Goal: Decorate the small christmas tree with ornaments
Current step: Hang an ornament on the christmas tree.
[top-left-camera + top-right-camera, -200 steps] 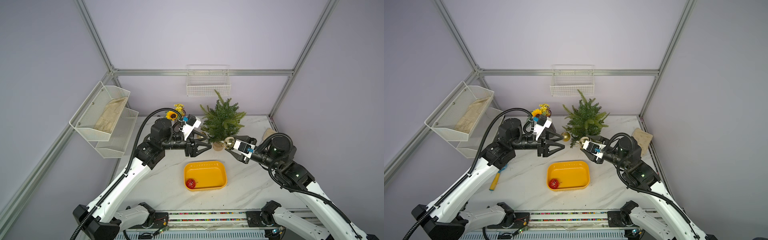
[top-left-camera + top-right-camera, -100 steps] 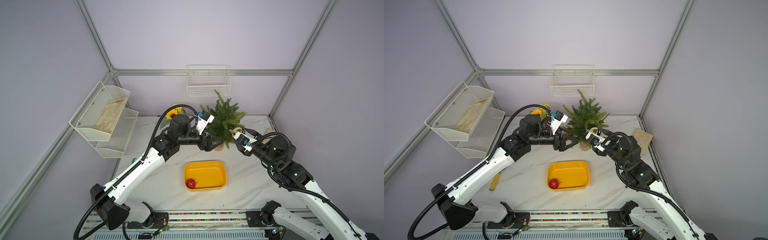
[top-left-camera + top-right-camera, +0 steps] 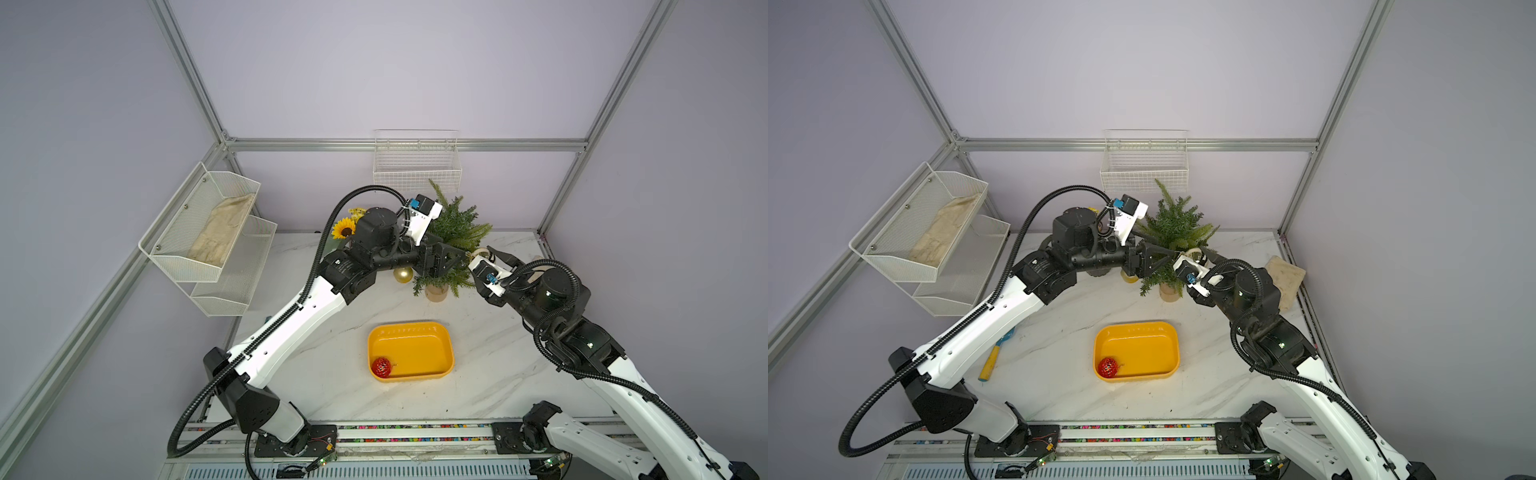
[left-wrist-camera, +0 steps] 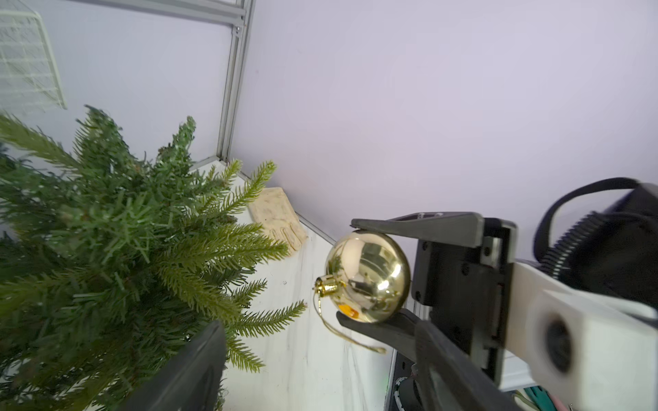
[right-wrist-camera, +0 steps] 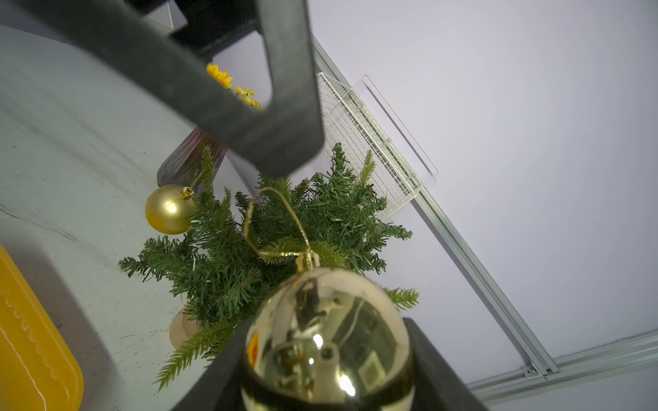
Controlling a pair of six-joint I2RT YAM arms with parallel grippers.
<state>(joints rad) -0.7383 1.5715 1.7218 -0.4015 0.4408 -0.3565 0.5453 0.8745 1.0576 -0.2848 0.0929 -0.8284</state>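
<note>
The small christmas tree [image 3: 457,232] [image 3: 1177,232] stands at the back of the table on a tan base [image 3: 435,293]. A matte gold ornament [image 3: 403,274] [image 5: 169,210] hangs from one of its lower branches. My right gripper [image 3: 478,254] [image 5: 327,359] is shut on a shiny gold ornament [image 4: 368,275] [image 5: 327,338], held just beside the tree with its loop [image 5: 274,224] toward the branches. My left gripper [image 3: 455,264] [image 4: 317,341] is open and empty, in among the tree's front branches and close to that loop. The red glittery ornament [image 3: 381,367] lies in the yellow tray [image 3: 440,332].
A sunflower vase [image 3: 345,227] stands left of the tree behind my left arm. A wire basket [image 3: 417,166] hangs on the back wall and a two-tier rack [image 3: 199,232] on the left wall. A beige cloth [image 3: 1285,274] lies at the right edge, and a yellow-handled tool [image 3: 994,357] by the left arm.
My left arm has swung right from beside the vase into the tree's front, and its jaws have widened. My right gripper has carried the shiny ornament up and closer to the tree.
</note>
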